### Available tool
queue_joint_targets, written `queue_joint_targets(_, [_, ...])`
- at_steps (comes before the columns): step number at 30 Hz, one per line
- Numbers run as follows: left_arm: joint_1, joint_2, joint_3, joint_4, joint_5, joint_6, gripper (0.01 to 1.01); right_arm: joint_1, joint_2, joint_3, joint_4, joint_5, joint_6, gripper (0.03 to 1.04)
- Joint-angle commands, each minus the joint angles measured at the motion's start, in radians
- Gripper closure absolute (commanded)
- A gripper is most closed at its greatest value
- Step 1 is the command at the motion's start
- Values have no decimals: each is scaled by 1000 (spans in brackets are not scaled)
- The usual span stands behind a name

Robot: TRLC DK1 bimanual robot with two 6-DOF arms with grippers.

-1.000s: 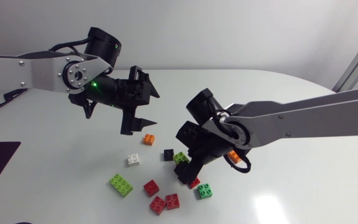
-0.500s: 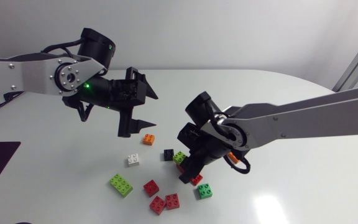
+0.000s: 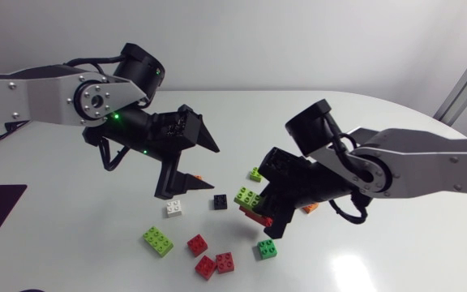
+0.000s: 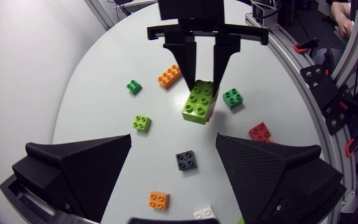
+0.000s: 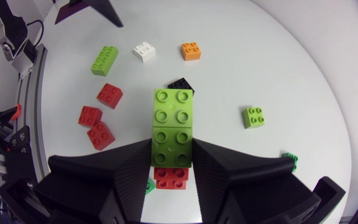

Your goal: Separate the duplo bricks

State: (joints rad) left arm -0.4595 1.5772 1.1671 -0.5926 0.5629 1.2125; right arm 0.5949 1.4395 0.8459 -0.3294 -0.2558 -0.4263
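My right gripper is shut on a stack held above the table: a lime green brick sitting on a red brick. The right wrist view shows both fingers pressing the stack's sides. In the left wrist view the stack hangs ahead of my left gripper, pinched by the right gripper. My left gripper hovers open and holds nothing, left of the stack. Loose on the table lie a black brick, a white brick and a small lime brick.
Near the front lie a long lime brick, three red bricks and a green brick. An orange brick peeks out beside my right arm. A smaller orange brick lies under my left gripper.
My right gripper has shut on the lime and red stack and lifted it off the table, shifting to the right. My left gripper has swung slightly to the right, staying open.
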Motion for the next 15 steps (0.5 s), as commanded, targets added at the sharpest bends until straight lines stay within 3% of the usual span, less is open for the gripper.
queue_joint_targets(1, [-24,10,55,-49,34,-21,89,-18,-28,-47,1,-26,-43,723])
queue_joint_targets(7, [-67,49,132,-171,60,-18,121,-24,-114,-73,-13,-88,-58,723])
queue_joint_targets(15, [-120,81,155,-207,61,-21,175,-24,-212,-85,-42,-108,-58,723])
